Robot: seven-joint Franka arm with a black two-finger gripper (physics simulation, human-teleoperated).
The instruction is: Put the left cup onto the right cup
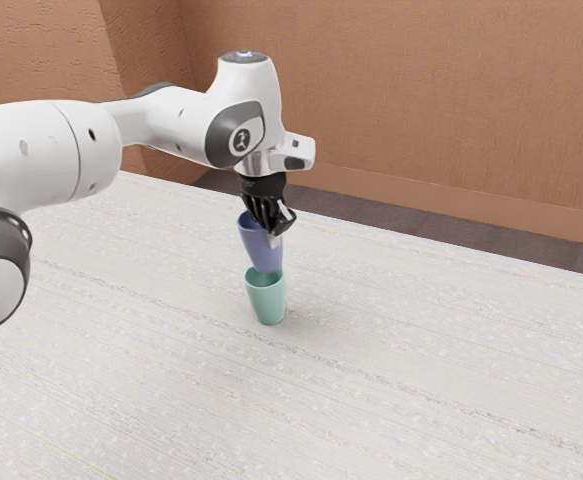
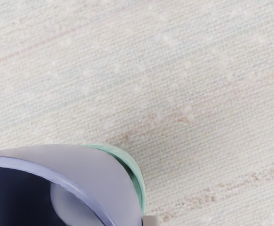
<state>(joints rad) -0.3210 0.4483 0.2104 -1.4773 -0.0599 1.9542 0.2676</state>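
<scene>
Exterior view: end effector (image 1: 276,224) tight on rim of tilted purple cup (image 1: 259,250), base inside green cup (image 1: 267,298) on pale table (image 1: 421,350).

Reaches in from the exterior view's left with the thick white robot arm (image 1: 61,150), dark grey at the big near joint. Stretches the forearm level toward the exterior view's right, then turns down at the grey-sided wrist with the blue-lit cap on top. Hangs the black two-finger gripper (image 1: 276,222) almost straight down beneath the white hand flange. Pinches the upper rim of the tilted lilac plastic cup (image 1: 261,250), fingers drawn close together on its wall.
</scene>
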